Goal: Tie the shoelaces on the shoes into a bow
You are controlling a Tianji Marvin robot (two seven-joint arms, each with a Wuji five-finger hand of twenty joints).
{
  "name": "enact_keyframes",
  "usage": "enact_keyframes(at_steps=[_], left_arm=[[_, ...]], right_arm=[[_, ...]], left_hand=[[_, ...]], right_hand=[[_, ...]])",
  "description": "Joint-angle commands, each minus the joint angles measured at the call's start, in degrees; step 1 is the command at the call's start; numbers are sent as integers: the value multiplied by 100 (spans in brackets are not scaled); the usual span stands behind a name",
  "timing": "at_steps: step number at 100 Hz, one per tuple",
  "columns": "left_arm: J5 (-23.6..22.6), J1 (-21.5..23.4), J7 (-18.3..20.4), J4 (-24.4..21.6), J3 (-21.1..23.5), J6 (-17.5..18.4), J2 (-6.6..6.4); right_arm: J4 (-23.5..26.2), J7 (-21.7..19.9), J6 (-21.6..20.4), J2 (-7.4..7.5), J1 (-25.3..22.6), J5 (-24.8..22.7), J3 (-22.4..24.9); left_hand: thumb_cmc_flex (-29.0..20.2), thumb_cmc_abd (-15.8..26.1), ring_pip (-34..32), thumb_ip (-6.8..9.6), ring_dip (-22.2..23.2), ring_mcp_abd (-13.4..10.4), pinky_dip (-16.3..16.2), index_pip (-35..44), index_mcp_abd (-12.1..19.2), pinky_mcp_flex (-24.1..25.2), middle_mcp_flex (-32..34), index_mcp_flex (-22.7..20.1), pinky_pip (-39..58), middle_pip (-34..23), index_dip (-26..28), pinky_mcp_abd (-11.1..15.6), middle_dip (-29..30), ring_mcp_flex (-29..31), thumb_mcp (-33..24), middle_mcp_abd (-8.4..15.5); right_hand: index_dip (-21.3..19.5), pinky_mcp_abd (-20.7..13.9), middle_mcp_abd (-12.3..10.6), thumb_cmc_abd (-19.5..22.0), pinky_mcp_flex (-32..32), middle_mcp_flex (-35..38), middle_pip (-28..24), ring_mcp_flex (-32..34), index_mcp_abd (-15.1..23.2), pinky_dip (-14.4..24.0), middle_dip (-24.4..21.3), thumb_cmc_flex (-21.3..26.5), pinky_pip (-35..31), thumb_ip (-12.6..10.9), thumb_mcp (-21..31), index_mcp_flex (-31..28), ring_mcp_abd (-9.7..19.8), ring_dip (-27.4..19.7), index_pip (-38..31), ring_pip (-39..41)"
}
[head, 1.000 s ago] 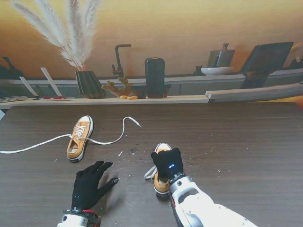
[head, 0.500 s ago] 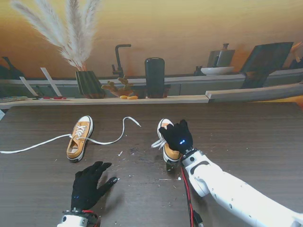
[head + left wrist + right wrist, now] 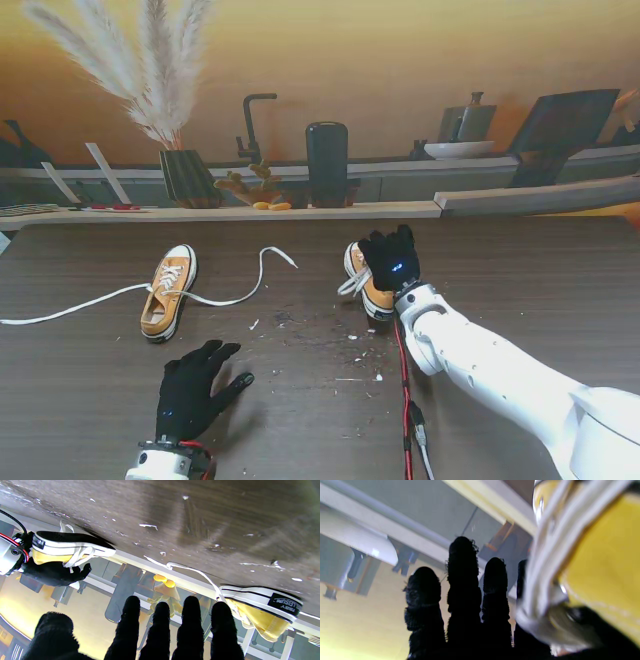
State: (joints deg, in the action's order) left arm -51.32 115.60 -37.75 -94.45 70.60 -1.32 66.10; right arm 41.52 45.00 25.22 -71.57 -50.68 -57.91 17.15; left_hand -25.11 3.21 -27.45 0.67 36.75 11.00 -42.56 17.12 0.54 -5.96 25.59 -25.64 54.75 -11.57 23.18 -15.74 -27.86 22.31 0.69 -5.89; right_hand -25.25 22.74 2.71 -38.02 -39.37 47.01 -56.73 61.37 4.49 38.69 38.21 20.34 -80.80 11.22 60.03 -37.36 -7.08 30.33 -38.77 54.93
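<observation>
From the stand's view, a ledge [image 3: 300, 211] runs along the far edge of the dark wooden surface [image 3: 520, 270], carrying a ribbed vase of pampas plumes [image 3: 187, 178], a black faucet [image 3: 250, 125] and a dark upright block [image 3: 327, 163]; white crumbs [image 3: 355, 352] speckle the middle of the surface, and a red and black cable [image 3: 405, 385] trails along the right forearm. The left shoe [image 3: 168, 292] lies toward the left edge, toe pointing to the far edge, its long white lace [image 3: 240, 290] flung loose to both sides. The right shoe [image 3: 368, 282] sits near the middle, with the right hand [image 3: 391, 262] laid over it and opening, arm stretched forward. The left hand [image 3: 187, 394] rests near the near edge, fingers spread, holding nothing. In the left wrist view, the spread gloved fingers [image 3: 160, 627] point toward the left shoe [image 3: 262, 610], well apart from it, while the right shoe [image 3: 72, 547] shows sole and side under the black right hand [image 3: 53, 571]. In the right wrist view, yellow canvas [image 3: 602, 555] and blurred white laces [image 3: 552, 542] fill one side, pressed close against the dark fingers [image 3: 463, 580]
</observation>
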Motion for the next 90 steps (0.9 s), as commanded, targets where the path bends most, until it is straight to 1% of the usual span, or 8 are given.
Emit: enact_keyframes(at_steps=[1, 8, 22, 35, 48, 67, 81, 90], left_arm=[[-47, 16, 110, -59, -3, -56, -5], [-55, 25, 133, -70, -5, -77, -9], [-65, 42, 140, -76, -9, -79, -13], [-84, 56, 138, -79, -7, -62, -19], [-106, 64, 137, -75, 1, -34, -25], [-143, 70, 139, -71, 5, -17, -36], [-209, 66, 148, -80, -15, -64, -50], [-246, 67, 191, -118, -46, -124, -61]], right_arm=[[174, -156, 116, 63, -54, -32, 35], [386, -452, 207, 164, -175, -97, 99], [1157, -1022, 339, 529, -604, -526, 473], [1943, -1439, 268, 875, -1138, -1099, 1074], [2627, -1589, -15, 1092, -1794, -1622, 1873], [3369, -1395, -653, 1145, -2718, -1822, 2949], [3902, -1142, -1395, 1048, -3469, -1426, 3698], [4346, -1186, -1790, 998, -4042, -1189, 4171]], left_hand=[[-183, -18, -72, 34, -49, 25, 61, 9, 69, -13, -5, -75, 62, -64, 109, -77, 16, 81, 28, -93], [-224, -33, -72, 43, -50, 21, 66, 12, 68, -5, -10, -74, 59, -65, 110, -71, 16, 73, 18, -98], [-299, -79, -81, 61, -49, 20, 71, 21, 67, -9, -11, -82, 64, -72, 113, -65, 15, 79, 9, -92], [-412, -139, -86, 91, -50, 11, 74, 31, 73, -12, -12, -84, 69, -79, 116, -63, 14, 81, -12, -85], [-460, -157, -90, 112, -50, 8, 79, 43, 71, -8, -9, -94, 70, -88, 120, -57, 11, 77, -6, -81], [-583, -218, -91, 151, -54, 4, 85, 57, 71, -4, -18, -96, 71, -95, 123, -46, 11, 69, -22, -82], [-652, -250, -93, 181, -56, 6, 86, 70, 70, -10, -3, -105, 78, -110, 126, -46, 7, 72, -24, -88], [-699, -275, -82, 199, -63, 14, 93, 73, 52, 4, -13, -110, 68, -108, 126, -38, 9, 55, -29, -88]], right_hand=[[-169, 22, 159, -29, 294, -370, -77, -289, -336, 107, -36, -79, 111, -221, -38, 293, -117, 50, 214, -89], [-131, 16, 193, -219, 561, -652, -74, -568, -441, 150, -20, -225, 204, -130, -153, 477, -142, 54, 333, -126], [-58, -18, 209, -503, 838, -935, -45, -879, -621, 240, 4, -528, 352, -9, -153, 633, -150, 66, 505, -189], [-36, -41, 204, -575, 946, -1019, -14, -993, -647, 271, 14, -642, 432, 20, -120, 612, -152, 64, 569, -246], [-34, -47, 213, -525, 1021, -1027, 25, -1043, -630, 296, 17, -587, 532, 28, -156, 510, -172, 62, 629, -318], [-102, 27, 312, -174, 1282, -1116, 386, -1220, -595, 261, -112, -453, 938, -24, -455, 437, -291, -28, 749, -725], [-109, 158, 499, 347, 2067, -1338, 1391, -1705, -539, -291, -869, -337, 2072, -145, -1052, 476, -634, -533, 930, -2177], [-47, 143, 553, 729, 2518, -1454, 1934, -2037, -461, -672, -1306, -289, 2716, -270, -1659, 491, -763, -831, 1089, -3064]])
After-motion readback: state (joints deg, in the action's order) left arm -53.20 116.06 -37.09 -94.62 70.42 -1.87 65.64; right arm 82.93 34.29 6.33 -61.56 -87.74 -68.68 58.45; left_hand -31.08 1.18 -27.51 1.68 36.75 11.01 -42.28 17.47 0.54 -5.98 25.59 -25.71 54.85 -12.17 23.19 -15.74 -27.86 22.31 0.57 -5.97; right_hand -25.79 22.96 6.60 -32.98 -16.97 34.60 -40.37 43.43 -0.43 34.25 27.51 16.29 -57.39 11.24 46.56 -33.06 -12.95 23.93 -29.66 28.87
